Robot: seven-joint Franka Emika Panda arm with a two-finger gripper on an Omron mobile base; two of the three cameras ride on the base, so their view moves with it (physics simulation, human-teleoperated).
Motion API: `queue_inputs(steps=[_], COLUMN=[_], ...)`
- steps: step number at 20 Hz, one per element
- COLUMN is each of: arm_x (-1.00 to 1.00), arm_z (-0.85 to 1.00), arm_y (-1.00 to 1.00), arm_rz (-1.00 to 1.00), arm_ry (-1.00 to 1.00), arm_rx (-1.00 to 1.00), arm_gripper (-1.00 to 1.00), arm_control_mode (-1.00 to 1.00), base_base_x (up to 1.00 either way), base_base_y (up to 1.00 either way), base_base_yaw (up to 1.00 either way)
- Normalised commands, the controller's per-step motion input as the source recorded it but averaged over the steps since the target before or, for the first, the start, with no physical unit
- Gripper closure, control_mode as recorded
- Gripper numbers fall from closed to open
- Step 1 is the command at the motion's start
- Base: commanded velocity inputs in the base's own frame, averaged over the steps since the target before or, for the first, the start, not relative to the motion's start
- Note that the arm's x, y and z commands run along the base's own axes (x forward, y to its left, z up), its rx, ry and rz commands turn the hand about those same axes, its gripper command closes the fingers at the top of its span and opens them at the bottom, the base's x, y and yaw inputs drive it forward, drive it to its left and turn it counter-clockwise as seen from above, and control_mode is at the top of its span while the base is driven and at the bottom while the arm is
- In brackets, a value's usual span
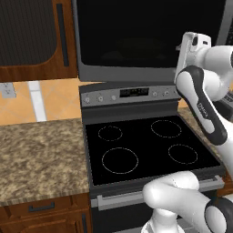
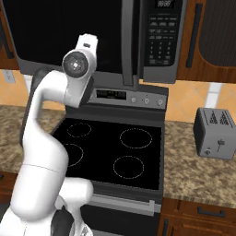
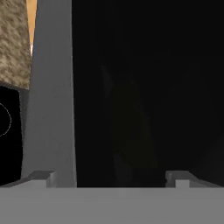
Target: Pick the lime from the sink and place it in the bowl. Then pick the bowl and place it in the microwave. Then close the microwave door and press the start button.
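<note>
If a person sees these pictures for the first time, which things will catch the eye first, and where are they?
The white arm stands out first, raised over the black stove, its open gripper right in front of the dark glass microwave door. The microwave hangs above the stove, with its keypad on the right side. A grey toaster stands on the speckled counter right of the stove.

Black glass-top stove (image 1: 145,145) between speckled granite counters (image 1: 41,154), grey toaster (image 2: 215,133) on the right one.
</note>
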Motion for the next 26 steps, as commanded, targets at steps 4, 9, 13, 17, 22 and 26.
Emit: queue_inputs(steps=[4, 9, 13, 17, 22, 26], arm_x=[0.69, 0.67, 0.57, -0.15, -0.99, -0.89], arm_z=[0.0, 0.0, 0.0, -0.06, -0.09, 0.0], arm_y=[0.0, 0.0, 0.0, -0.13, -0.48, -0.74], arm_rz=[0.15, 0.14, 0.13, 0.06, 0.0, 0.0], arm_ry=[0.09, 0.1, 0.09, -0.03, -0.2, -0.08], arm_rx=[0.07, 0.07, 0.07, 0.05, 0.03, 0.13], arm_gripper=[-1.0, -1.0, -1.0, -1.0, -1.0, -1.0], arm_control_mode=[-1.0, -1.0, -1.0, -1.0, -1.0, -1.0], base_base_x=[0.0, 0.0, 0.0, 0.0, 0.0, 0.0], base_base_y=[0.0, 0.0, 0.0, 0.0, 0.0, 0.0], base_base_yaw=[0.0, 0.0, 0.0, 0.0, 0.0, 0.0])
